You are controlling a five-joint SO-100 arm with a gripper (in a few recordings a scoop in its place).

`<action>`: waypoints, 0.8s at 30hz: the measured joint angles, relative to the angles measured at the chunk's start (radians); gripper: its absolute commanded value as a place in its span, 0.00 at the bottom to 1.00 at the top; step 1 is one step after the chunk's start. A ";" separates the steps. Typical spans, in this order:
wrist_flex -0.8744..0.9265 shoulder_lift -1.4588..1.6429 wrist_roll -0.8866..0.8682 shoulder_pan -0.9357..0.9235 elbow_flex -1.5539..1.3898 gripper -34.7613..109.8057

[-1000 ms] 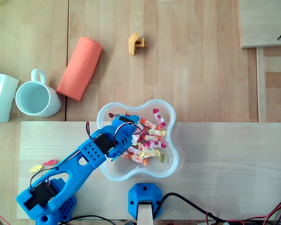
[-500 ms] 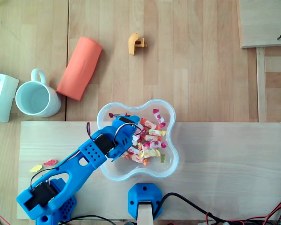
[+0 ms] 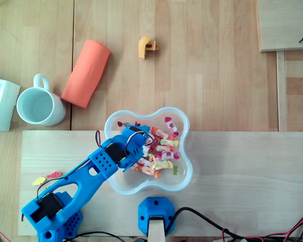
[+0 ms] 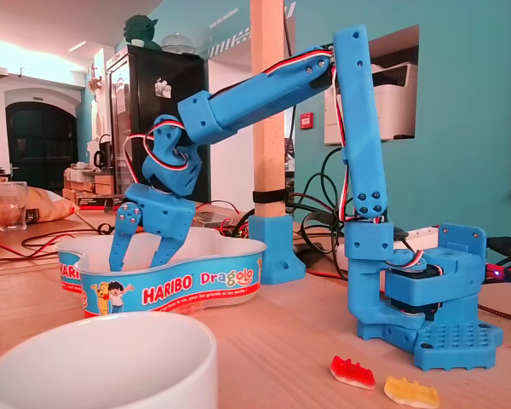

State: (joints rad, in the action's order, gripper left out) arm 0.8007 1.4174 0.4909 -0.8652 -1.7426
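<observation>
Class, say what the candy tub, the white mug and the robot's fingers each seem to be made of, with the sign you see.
The candy tub looks like thin glossy plastic, with a see-through rim. The white mug is probably glazed ceramic: smooth, with a thick rim. The fingers look like matte blue plastic, perhaps 3D-printed.

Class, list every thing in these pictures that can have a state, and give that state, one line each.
sweet tub: uncovered, part full of wrapped sweets.
gripper: open, fingers down inside the tub.
mug: upright, empty.
orange roll: lying on its side.
gummy sweets: loose on the board.
</observation>
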 measured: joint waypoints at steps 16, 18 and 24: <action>-0.008 0.000 0.000 0.000 -0.009 0.33; -0.008 0.000 0.000 0.000 -0.009 0.32; -0.008 0.000 0.000 0.000 -0.009 0.23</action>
State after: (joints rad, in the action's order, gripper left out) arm 0.7931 1.4174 0.4909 -0.8652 -1.7518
